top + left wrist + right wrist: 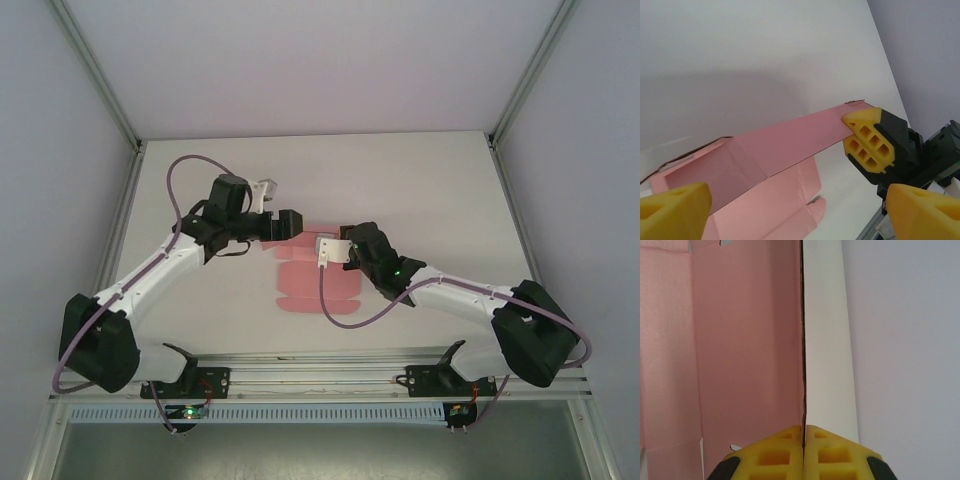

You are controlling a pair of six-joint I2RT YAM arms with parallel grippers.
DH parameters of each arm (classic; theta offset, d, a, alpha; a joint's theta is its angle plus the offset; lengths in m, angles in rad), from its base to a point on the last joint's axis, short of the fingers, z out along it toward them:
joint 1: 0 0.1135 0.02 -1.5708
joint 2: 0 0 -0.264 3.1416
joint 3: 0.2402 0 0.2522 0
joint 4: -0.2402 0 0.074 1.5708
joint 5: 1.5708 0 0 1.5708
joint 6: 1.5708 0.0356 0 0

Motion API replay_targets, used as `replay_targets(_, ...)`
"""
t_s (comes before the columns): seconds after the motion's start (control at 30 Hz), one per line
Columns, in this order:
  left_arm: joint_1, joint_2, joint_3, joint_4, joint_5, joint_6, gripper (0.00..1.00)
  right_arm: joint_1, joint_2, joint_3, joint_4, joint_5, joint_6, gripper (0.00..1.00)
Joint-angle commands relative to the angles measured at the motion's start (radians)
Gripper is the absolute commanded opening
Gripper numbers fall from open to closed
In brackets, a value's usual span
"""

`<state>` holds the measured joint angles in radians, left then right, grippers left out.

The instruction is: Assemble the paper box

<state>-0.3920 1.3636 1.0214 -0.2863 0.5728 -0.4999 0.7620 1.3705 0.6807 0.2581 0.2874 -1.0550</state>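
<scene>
**A:** Nearest the left wrist lens are the left gripper's [799, 210] own yellow fingertips [675, 207], one in each bottom corner of the picture.

**B:** That wide apart?

**A:** Yes, spread wide, with nothing pinched between them. They hang just over the paper box [775, 145]. I cannot tell whether the left tip touches the card.

**B:** Where does the box sit?

**A:** On the white table [420, 190], about midway between the two arms. It is a pink die-cut sheet, mostly lying flat, with one long panel standing up off the surface.

**B:** What has hold of that panel?

**A:** The right gripper [860, 139]. It is clamped on the panel's far corner. From the right wrist camera the card's edge runs straight down into the seam between the pressed-together pads [775, 455].

**B:** And from above?

**A:** Both arms reach inward and meet over the far part of the sheet. The near part, with its rounded tabs, lies flat toward the bases.
</scene>
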Motion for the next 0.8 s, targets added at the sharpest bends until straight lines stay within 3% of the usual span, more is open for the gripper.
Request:
replay_targets(0.0,-0.014,0.037,0.024,0.061,0.052,-0.035,0.87,0.003,0.017,0.015,0.004,-0.012,0.007,0.0)
replay_targets(0.2,-0.022,0.081,0.006,0.096,0.043,-0.062,0.84,0.003,0.01,0.01,0.012,-0.028,0.031,0.0)
replay_targets(0.37,-0.025,0.092,-0.029,0.182,0.068,-0.127,0.73,0.005,0.005,0.006,0.005,-0.041,0.055,0.0)
replay_targets(0.53,-0.042,0.083,-0.061,0.235,0.073,-0.182,0.69,0.005,0.009,-0.002,0.013,-0.028,0.074,0.0)
replay_targets(0.77,-0.049,0.008,-0.069,0.046,-0.15,-0.135,0.71,0.007,0.005,-0.011,0.008,0.016,0.067,0.0)
